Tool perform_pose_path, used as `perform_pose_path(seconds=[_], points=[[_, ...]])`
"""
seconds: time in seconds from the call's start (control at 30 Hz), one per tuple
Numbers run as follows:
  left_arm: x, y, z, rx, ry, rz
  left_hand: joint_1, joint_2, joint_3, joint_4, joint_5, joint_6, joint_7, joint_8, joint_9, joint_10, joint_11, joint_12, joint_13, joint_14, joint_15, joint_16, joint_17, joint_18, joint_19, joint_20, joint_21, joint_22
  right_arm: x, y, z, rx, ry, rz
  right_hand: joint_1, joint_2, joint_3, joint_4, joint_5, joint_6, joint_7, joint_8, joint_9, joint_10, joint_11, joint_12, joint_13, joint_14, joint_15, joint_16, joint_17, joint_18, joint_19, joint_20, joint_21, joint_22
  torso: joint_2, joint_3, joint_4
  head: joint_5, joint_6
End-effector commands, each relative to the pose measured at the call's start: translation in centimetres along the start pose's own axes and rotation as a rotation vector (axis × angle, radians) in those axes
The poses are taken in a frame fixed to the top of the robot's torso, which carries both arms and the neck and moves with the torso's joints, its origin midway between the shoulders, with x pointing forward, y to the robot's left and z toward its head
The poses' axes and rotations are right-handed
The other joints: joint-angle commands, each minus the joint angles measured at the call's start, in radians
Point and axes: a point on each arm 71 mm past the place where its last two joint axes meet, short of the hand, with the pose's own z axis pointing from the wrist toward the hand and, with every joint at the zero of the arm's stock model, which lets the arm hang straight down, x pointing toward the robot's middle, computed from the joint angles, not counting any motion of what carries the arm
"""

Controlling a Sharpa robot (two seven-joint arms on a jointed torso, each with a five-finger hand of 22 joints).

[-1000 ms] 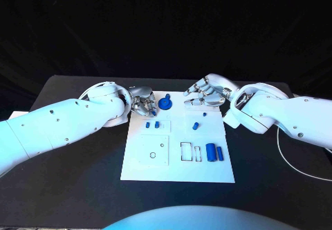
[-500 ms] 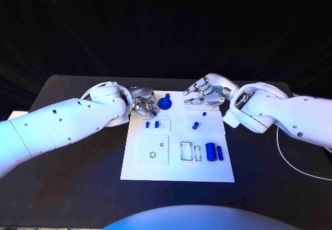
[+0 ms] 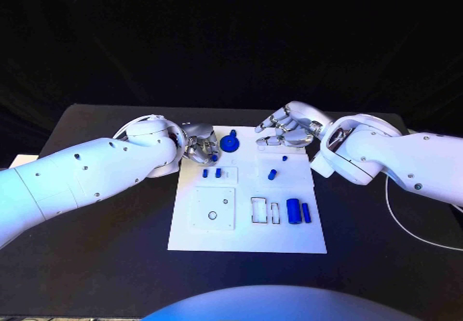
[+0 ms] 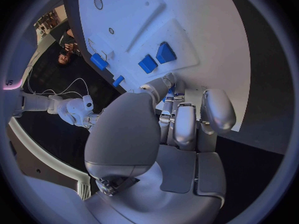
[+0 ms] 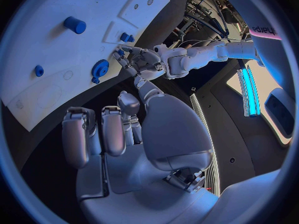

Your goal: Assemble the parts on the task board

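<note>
While both my hands hang over the far end of the board (image 3: pixel 249 234), most of the parts lie nearer to me on it. My left hand (image 3: pixel 200 147) sits at the board's far left corner, fingers (image 4: pixel 186 124) curled in close together; something blue shows between them, but I cannot tell whether I hold it. My right hand (image 3: pixel 286 131) hovers at the board's far right corner, fingers (image 5: pixel 112 129) bent and apart, nothing in them that I can see.

Between the two hands, on the board's far end, stands the blue gear (image 3: pixel 229 143). Nearer than the gear, two small blue blocks (image 3: pixel 211 172) stand side by side on the board's left half. To their right lies a short blue peg (image 3: pixel 272 175), with a tiny blue piece (image 3: pixel 286 159) just beyond it toward my right hand. Closer to the board's near end, on its right half, a thick blue cylinder (image 3: pixel 292 210) lies just beside a thinner blue rod (image 3: pixel 306 212). The board rests on the black worktop (image 3: pixel 87 247).
</note>
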Motion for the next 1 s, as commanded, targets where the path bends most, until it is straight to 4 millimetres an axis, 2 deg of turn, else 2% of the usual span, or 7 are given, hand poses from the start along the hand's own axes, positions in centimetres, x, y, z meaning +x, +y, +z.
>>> perform_pose_path(seconds=[0.03, 0.23, 0.33, 0.53, 0.63, 0.8, 1.0], points=[[0.1, 0.0, 0.0, -0.009, 0.021, 0.008, -0.011, -0.003, 0.008, 0.0, -0.003, -0.023, 0.003, -0.003, -0.008, -0.02, 0.002, -0.005, -0.006, 0.023, 0.009, 0.001, -0.007, -0.016, 0.031, 0.008, 0.002, 0.022, 0.1, 0.1, 0.0, -0.008, 0.01, -0.002, 0.002, 0.01, -0.001, 0.002, 0.006, 0.001, 0.003, -0.001, 0.001, -0.006, -0.001, -0.002, -0.001, 0.053, 0.007, -0.003, 0.03, 0.008, -0.009, 0.0, -0.005, 0.028, 0.0, -0.0004, 0.0007, 0.0, 0.0], [0.1, 0.2, -0.1, -0.016, 0.01, 0.0, -0.03, -0.02, 0.013, -0.006, 0.0, -0.117, 0.012, -0.003, -0.042, -0.074, 0.011, -0.004, -0.021, 0.019, 0.015, -0.002, -0.023, -0.01, 0.022, 0.016, -0.032, 0.007, 0.0, 0.0, 0.0, -0.004, 0.005, -0.003, 0.001, 0.01, -0.003, 0.003, 0.007, 0.001, 0.003, -0.001, 0.001, -0.009, -0.001, -0.008, -0.006, 0.053, 0.007, -0.007, 0.025, 0.01, -0.012, 0.0, -0.008, 0.022, 0.0, -0.0005, 0.0005, 0.0, 0.0], [0.0, 0.5, -0.2, -0.023, 0.005, -0.003, -0.034, -0.024, 0.01, -0.008, 0.0, -0.131, 0.015, -0.002, -0.048, -0.094, 0.016, -0.004, -0.024, 0.018, 0.018, -0.003, -0.029, -0.009, 0.021, 0.02, -0.04, 0.003, -0.1, -0.2, 0.0, 0.003, 0.0, -0.004, 0.004, 0.009, -0.003, 0.002, 0.008, -0.002, 0.004, -0.002, 0.0, -0.032, 0.0, -0.055, -0.035, 0.045, 0.007, -0.034, -0.002, 0.017, -0.03, 0.0, -0.024, -0.01, 0.0, -0.0006, -0.0002, 0.001, 0.0], [-0.3, 1.3, -0.9, -0.031, -0.02, -0.021, -0.035, -0.026, 0.006, -0.012, 0.0, -0.139, 0.016, 0.0, -0.051, -0.112, 0.019, -0.004, -0.025, 0.017, 0.021, -0.005, -0.036, -0.008, 0.02, 0.022, -0.047, 0.0, -0.7, -1.0, -0.1, 0.031, -0.014, -0.054, 0.02, 0.01, 0.018, 0.004, 0.007, -0.009, 0.005, -0.001, 0.001, -0.173, -0.002, -0.433, -0.309, 0.046, 0.006, -0.052, -0.017, 0.015, -0.025, -0.002, -0.026, -0.008, -0.001, -0.0009, 0.0, -0.002, 0.001], [-0.7, 1.9, -1.7, -0.013, -0.054, -0.085, -0.028, -0.021, 0.01, -0.018, 0.002, -0.131, 0.016, 0.005, -0.05, -0.12, 0.021, -0.002, -0.025, 0.016, 0.022, -0.004, -0.037, -0.004, 0.015, 0.024, -0.072, -0.012, -1.2, -1.9, -0.2, 0.063, -0.008, -0.113, 0.053, 0.005, 0.066, -0.011, -0.006, 0.005, 0.011, 0.002, 0.002, -0.22, 0.012, -0.566, -0.439, 0.041, 0.012, -0.083, -0.051, 0.017, -0.027, 0.0, -0.031, -0.015, -0.001, -0.0011, 0.0001, -0.002, 0.004], [-2.1, 3.1, -3.2, 0.041, -0.139, -0.273, 0.023, 0.009, 0.06, -0.052, 0.005, -0.072, 0.029, 0.033, -0.043, -0.097, 0.028, 0.022, -0.019, -0.042, 0.026, -0.088, -0.174, 0.022, -0.032, 0.028, -0.229, -0.088, -2.2, -3.1, -0.5, 0.108, 0.011, -0.249, 0.086, -0.012, 0.132, -0.037, -0.021, 0.046, 0.017, 0.014, 0.006, -0.251, 0.022, -0.704, -0.592, 0.037, 0.022, -0.114, -0.084, 0.018, -0.031, 0.009, -0.036, -0.022, -0.001, -0.0003, 0.0008, -0.003, 0.005], [-3.7, 4.7, -5.5, 0.138, -0.319, -0.681, 0.031, 0.023, 0.096, -0.074, 0.0, -0.034, 0.044, 0.053, -0.045, -0.091, 0.037, 0.05, -0.017, -0.205, 0.034, -0.286, -0.457, 0.063, -0.155, 0.033, -0.504, -0.207, -2.4, -3.5, -0.8, 0.137, 0.041, -0.535, 0.092, -0.044, 0.201, -0.062, -0.06, 0.104, -0.003, 0.026, 0.012, -0.223, 0.017, -0.81, -0.764, 0.034, 0.02, -0.139, -0.112, 0.021, -0.036, 0.011, -0.044, -0.033, 0.001, 0.0001, -0.0013, -0.01, 0.011]])
